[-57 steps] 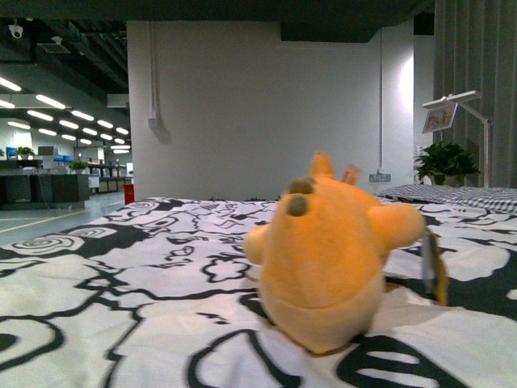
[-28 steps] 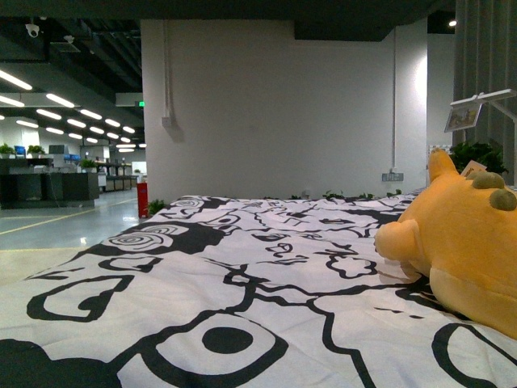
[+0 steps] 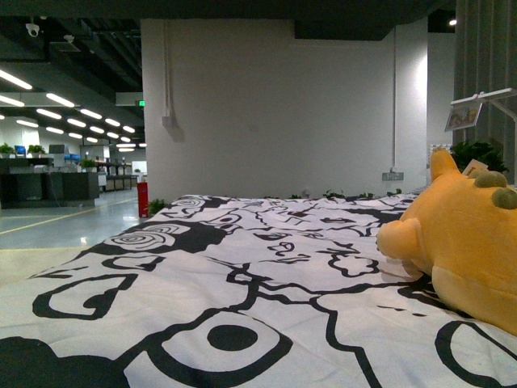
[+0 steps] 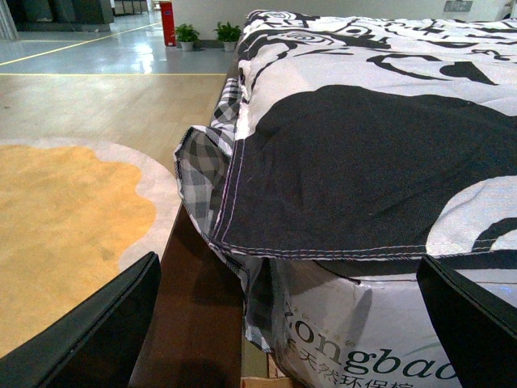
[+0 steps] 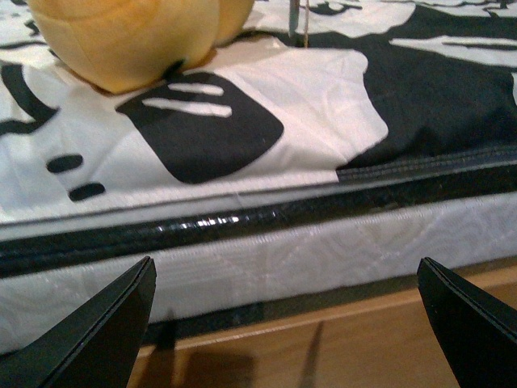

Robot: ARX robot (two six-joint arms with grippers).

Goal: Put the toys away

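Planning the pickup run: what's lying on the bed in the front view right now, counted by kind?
orange-yellow plush toy: 1
black-and-white patterned bedspread: 1
Total: 2

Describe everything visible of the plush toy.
The plush is orange-yellow, plump, soft-looking fabric, with olive-green bumps on top and a stubby limb sticking out. It lies on the black-and-white bedspread, partly cut off at the front view's right edge, near the mattress edge in the right wrist view. Nothing else touches it.
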